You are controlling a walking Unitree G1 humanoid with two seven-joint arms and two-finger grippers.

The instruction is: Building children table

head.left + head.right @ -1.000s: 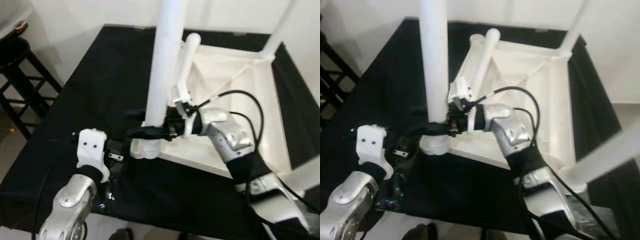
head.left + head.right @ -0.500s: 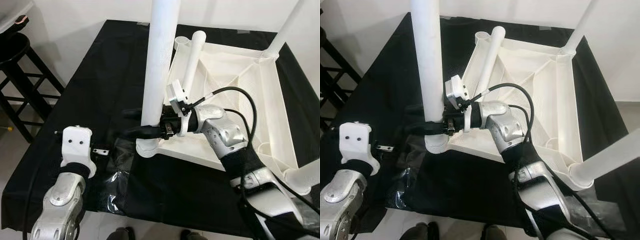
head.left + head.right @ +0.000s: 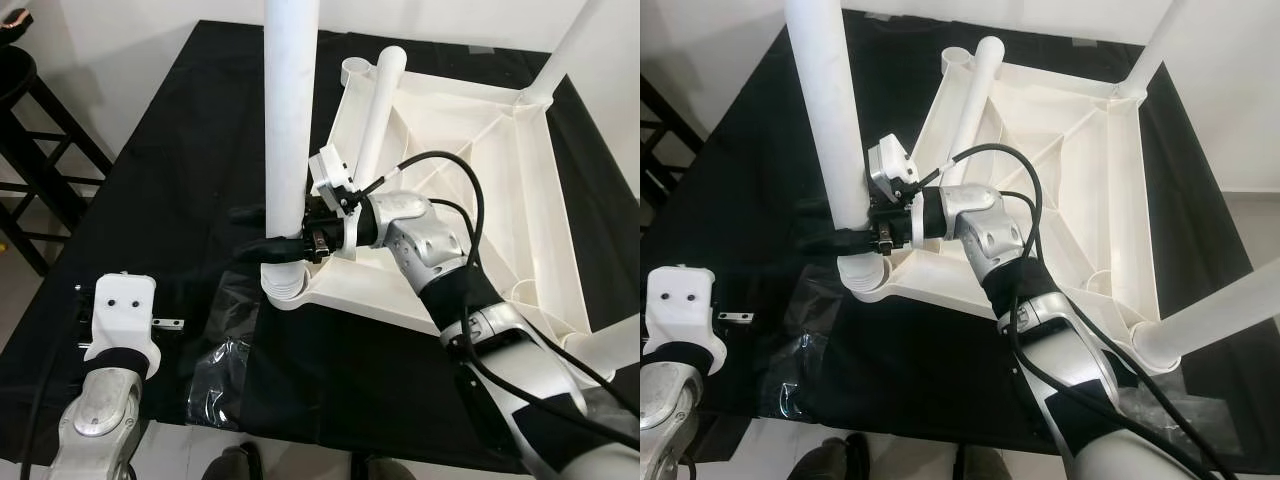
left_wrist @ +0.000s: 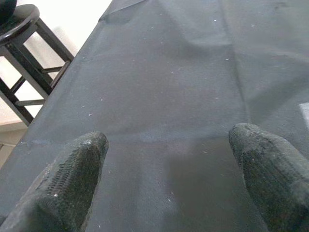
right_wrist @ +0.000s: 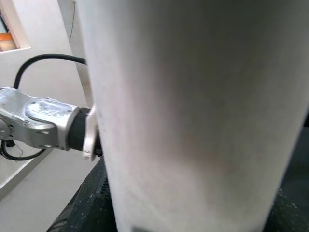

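Note:
A white children's table top [image 3: 470, 150] lies upside down on a black cloth. A white leg [image 3: 288, 120] stands upright in its near left corner socket [image 3: 283, 288]. My right gripper [image 3: 268, 245] is shut on this leg just above the socket; up close the leg [image 5: 193, 111] sits between the black fingers [image 5: 82, 212]. A loose leg [image 3: 378, 110] lies on the underside beside a bare socket [image 3: 355, 70]. Other legs stand at the far right corner [image 3: 565, 50] and the near right corner [image 3: 610, 345]. My left gripper [image 4: 169, 179] hovers open over bare cloth at the near left, apart from the table.
A crumpled clear plastic bag [image 3: 225, 365] lies on the cloth near the front edge. The small metal part [image 3: 170, 322] beside my left wrist mount [image 3: 120, 315] belongs to the gripper. A black stool [image 3: 30, 120] stands off the left side, with a white wall behind.
My left arm has drawn back to the left and nearer the front edge, away from the leg's base. The right gripper stays shut on the upright leg. The camera has shifted.

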